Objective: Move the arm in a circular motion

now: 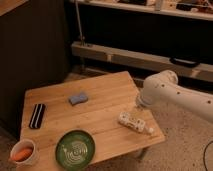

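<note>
One arm (180,95) reaches in from the right; the gripper (140,105) hangs at its tip above the table (100,112), spread or pressed together I cannot tell

setting reads as an indoor robot test area, lab-like rather than domestic. the gripper (140,106) on the white arm (175,95) hangs over a low wooden table (100,117) near its edge. behind the gripper, a metal rail (125,56) runs along dark panelling (35,45); below it, speckled hard floor (185,142).
</note>
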Action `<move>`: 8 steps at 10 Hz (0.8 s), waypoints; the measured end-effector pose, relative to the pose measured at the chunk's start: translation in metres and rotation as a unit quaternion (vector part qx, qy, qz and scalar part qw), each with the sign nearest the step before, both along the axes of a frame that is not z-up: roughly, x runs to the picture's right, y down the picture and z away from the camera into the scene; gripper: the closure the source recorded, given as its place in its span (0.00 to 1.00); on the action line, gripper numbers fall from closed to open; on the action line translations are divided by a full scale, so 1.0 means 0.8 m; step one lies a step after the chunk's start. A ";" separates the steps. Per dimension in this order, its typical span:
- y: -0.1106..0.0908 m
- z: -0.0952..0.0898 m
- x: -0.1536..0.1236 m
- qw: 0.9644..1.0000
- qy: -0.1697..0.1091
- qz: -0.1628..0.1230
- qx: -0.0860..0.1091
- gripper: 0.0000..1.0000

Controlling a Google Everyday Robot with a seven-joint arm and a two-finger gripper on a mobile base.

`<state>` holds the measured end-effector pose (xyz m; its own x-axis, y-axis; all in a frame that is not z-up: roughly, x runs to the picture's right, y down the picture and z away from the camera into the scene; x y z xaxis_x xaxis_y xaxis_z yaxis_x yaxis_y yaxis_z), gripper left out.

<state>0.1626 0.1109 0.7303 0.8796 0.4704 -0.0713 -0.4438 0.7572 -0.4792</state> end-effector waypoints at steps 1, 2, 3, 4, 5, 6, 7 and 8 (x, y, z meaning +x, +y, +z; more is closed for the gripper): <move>0.015 -0.026 -0.007 1.000 -0.001 -0.014 0.007 0.20; 0.026 -0.046 -0.023 1.000 -0.008 -0.026 0.013 0.20; 0.034 -0.061 -0.040 0.999 -0.020 -0.037 0.020 0.20; 0.039 -0.076 -0.069 0.997 -0.040 -0.056 0.029 0.20; 0.040 -0.087 -0.099 0.995 -0.058 -0.075 0.038 0.20; 0.038 -0.096 -0.130 0.992 -0.075 -0.091 0.046 0.20; 0.033 -0.106 -0.169 0.988 -0.095 -0.108 0.055 0.20; 0.024 -0.115 -0.210 0.982 -0.117 -0.129 0.067 0.20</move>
